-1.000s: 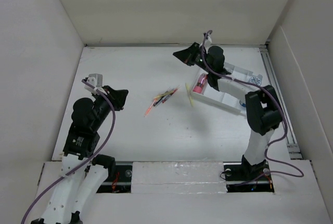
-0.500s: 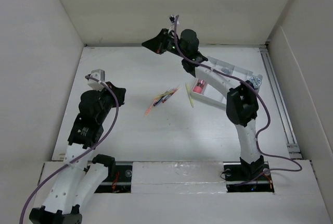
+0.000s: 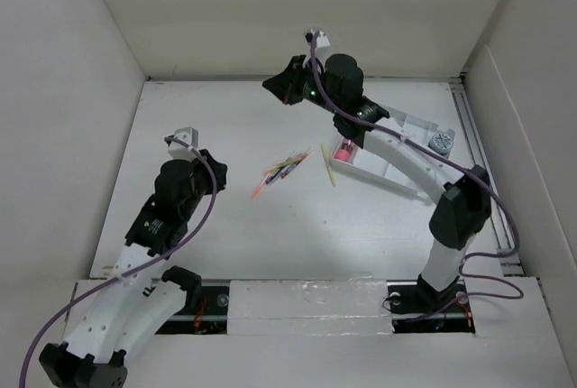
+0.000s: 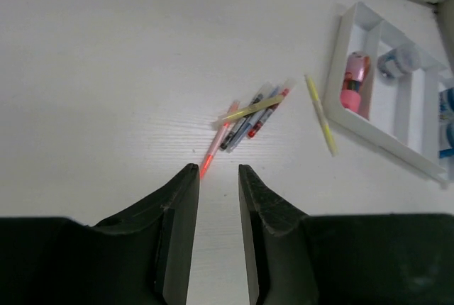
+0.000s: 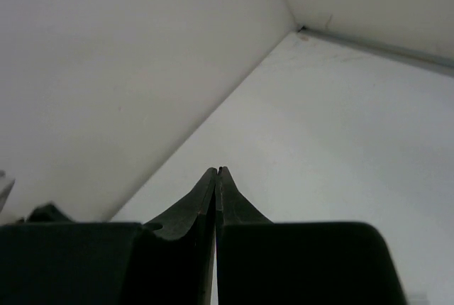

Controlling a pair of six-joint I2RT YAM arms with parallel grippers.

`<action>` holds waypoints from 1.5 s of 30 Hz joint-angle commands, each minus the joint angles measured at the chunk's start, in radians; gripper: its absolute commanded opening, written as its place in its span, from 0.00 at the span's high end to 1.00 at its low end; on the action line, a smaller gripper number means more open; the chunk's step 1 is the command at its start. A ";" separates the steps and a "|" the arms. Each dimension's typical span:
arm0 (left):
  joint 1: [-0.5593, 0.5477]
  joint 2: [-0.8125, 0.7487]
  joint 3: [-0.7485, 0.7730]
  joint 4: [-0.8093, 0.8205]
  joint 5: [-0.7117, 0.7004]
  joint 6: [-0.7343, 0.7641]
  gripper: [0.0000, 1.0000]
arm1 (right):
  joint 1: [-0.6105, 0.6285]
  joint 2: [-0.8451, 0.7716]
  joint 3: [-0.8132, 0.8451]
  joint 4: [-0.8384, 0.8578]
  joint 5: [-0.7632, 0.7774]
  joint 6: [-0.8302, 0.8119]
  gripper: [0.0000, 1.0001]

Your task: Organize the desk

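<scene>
The desk (image 3: pixel 225 226) is a white tabletop between white walls. A cluster of coloured pens (image 3: pixel 284 171) lies near its middle, with a yellow pen (image 3: pixel 329 167) just to the right. My left gripper (image 3: pixel 215 176) is open and empty, left of the cluster. In the left wrist view the left gripper (image 4: pixel 216 170) points at the pens (image 4: pixel 248 113), with an orange pen's tip (image 4: pixel 207 163) just beyond its fingertips. My right gripper (image 3: pixel 278 87) is held over the far middle of the desk. The right wrist view shows the right gripper (image 5: pixel 216 170) shut on nothing.
A white compartmented tray (image 3: pixel 397 171) sits at the right and holds a pink item (image 3: pixel 344 148) and small bits. It also shows in the left wrist view (image 4: pixel 338 71), with the yellow pen (image 4: pixel 320 113) lying beside it. White walls bound the desk.
My right arm swung left from beside the tray to the far middle of the desk, then eased back slightly. My left arm reached a little closer to the pens.
</scene>
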 commanded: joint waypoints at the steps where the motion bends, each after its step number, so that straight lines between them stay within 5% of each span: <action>1: -0.003 -0.116 0.066 -0.009 0.078 0.003 0.74 | 0.056 -0.156 -0.094 -0.069 0.053 -0.090 0.95; 6: -0.003 -0.147 0.073 -0.040 0.121 0.029 0.70 | 0.122 -0.267 -0.082 -0.267 0.224 -0.115 0.91; 14: -0.003 -0.121 0.037 -0.021 0.225 0.012 0.68 | 0.142 -0.295 -0.088 -0.264 0.317 -0.081 0.84; 22: -0.093 -0.018 0.065 -0.029 0.175 0.025 0.67 | 0.184 -0.367 -0.087 -0.312 0.397 -0.068 0.73; 29: -0.093 -0.102 0.046 -0.027 0.166 0.026 0.63 | 0.221 -0.404 -0.108 -0.310 0.443 -0.059 0.71; 33: -0.093 -0.144 0.031 -0.019 0.184 0.020 0.52 | 0.248 -0.405 -0.119 -0.319 0.512 -0.041 0.71; 45: -0.093 -0.102 0.034 -0.001 0.204 0.028 0.51 | 0.270 -0.519 -0.271 -0.275 0.552 -0.036 0.79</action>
